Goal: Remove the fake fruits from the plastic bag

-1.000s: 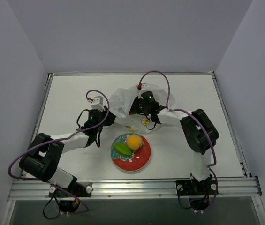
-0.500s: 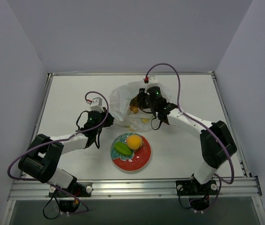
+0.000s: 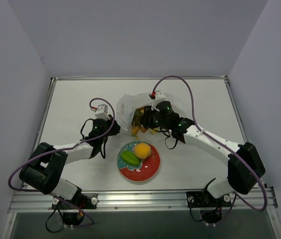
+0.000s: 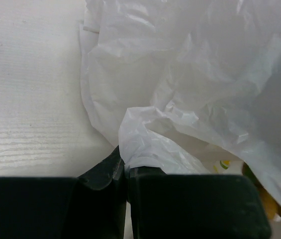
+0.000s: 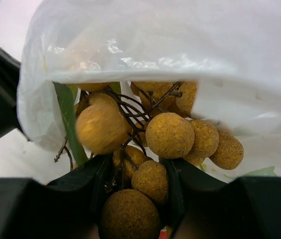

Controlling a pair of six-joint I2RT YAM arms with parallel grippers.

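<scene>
your left gripper [image 4: 126, 172] was pressed shut on a fold of the bag [image 4: 180, 84], pinning its edge at 9 o'clock of the mouth. the bag's mouth faced 6 o'clock in the top view, toward the plate [image 3: 152, 167].

the berries [image 5: 170, 134] sat at that mouth, half under the plastic lip, and your right gripper [image 5: 138, 186] was part closed around the lowest ones, a finger on either side. the bunch lay straight ahead of the jaws, its stems running 12 to 6 in the wrist view. so the right arm was the nearer one, and i judged the pull should go toward 6 o'clock.

the green fruit [image 3: 129, 157] and orange ball [image 3: 141, 150] lay touching on the plate.

no brand or writing could be read; the bag showed only small yellow-green prints.
</scene>
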